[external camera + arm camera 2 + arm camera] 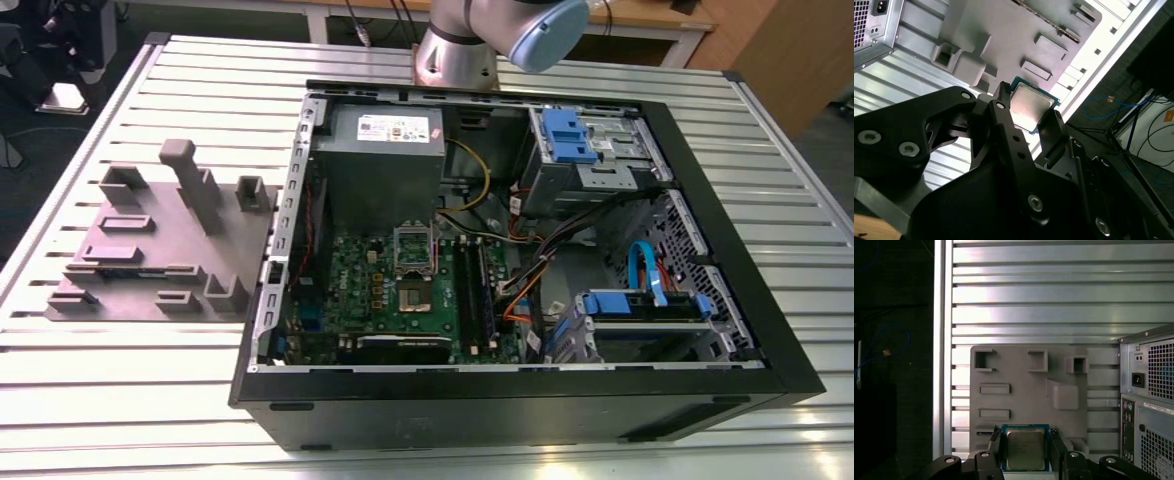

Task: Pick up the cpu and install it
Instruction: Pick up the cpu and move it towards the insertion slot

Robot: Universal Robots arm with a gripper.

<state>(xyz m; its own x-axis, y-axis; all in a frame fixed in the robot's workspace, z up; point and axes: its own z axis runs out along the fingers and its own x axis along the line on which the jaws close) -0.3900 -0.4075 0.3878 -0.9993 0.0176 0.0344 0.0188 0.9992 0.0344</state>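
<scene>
**CPU clamped in the gripper, above the grey fixture plate**

The gripper (1025,447) holds the cpu (1025,449) between its two black fingers (995,446), which are closed in only as far as the chip's width and press on two opposite edges. In both wrist views the chip's shiny silver-grey metal top faces the camera, framed by a thin green border. In the second wrist view the cpu (1030,106) catches a bright reflection, and the fingers (1004,107) grip it at its sides.

The chip is up off the surface. Beyond it lies the grey fixture plate (1019,370) with its raised blocks and shallow pockets, resting on the slatted aluminium table (1054,290). The computer case (1154,390) stands just beside the plate, its back panel with vents and a power inlet turned towards the first wrist camera.

In the exterior view the case (534,400) lies open on the table (187,380), with the fixture plate (147,250) at the exterior view's left of it. Inside is the green motherboard (360,290), whose square socket (414,250) sits near its middle. The arm (494,40) rises behind the case
</scene>
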